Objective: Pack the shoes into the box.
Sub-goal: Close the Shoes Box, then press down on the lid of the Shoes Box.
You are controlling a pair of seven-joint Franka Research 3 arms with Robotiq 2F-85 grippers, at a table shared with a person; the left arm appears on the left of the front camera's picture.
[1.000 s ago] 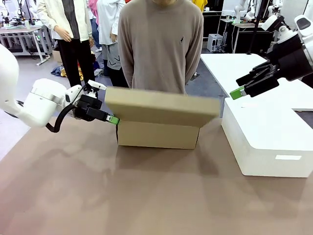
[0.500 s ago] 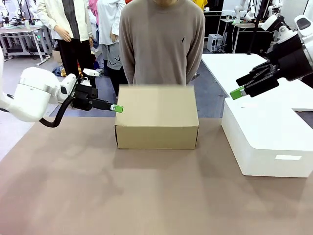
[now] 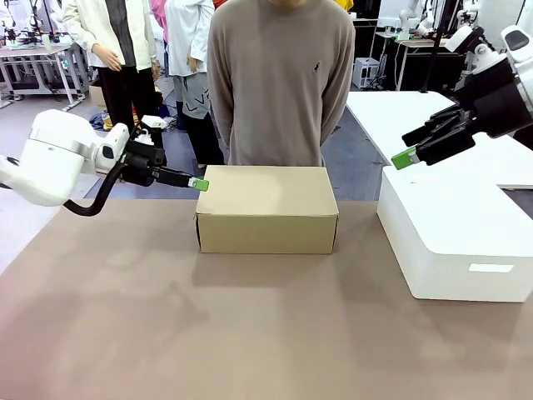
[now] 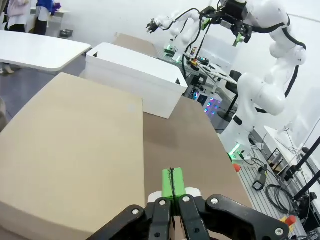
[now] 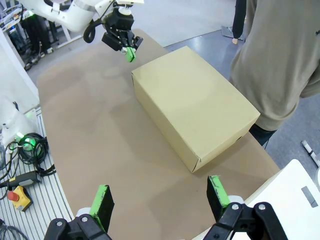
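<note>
The bench (image 3: pixel 250 333) was a broad brown surface; on it, toward the robot's right, stood a large white box (image 3: pixel 454 242), and near the middle, just in front of the person (image 3: pixel 279 83) at the far edge, stood the box (image 3: pixel 266 208), tan cardboard, square to the bench; its lid lay flat and shut on top, with no gap showing in the front view or the right wrist view; the shoes could not be seen, and whether they lay inside could not be told from outside; judged from the closed lid, the packing looked done or all but done, with perhaps only the arms' retreat left.

The left hand (image 3: pixel 198 184) hung in the air just beside the box's upper left corner, at about lid height, its green pads pressed together with nothing between them; the left wrist view showed the pads meeting in a thin seam over the brown bench, beside the lid's edge and clear of it; the right hand (image 3: pixel 405 157) was held high above the white box, well apart from the tan one, its fingers spread wide and empty.

No brand or print showed on the tan box; the white box bore a small pale label (image 3: pixel 490 268), too small to read.
</note>
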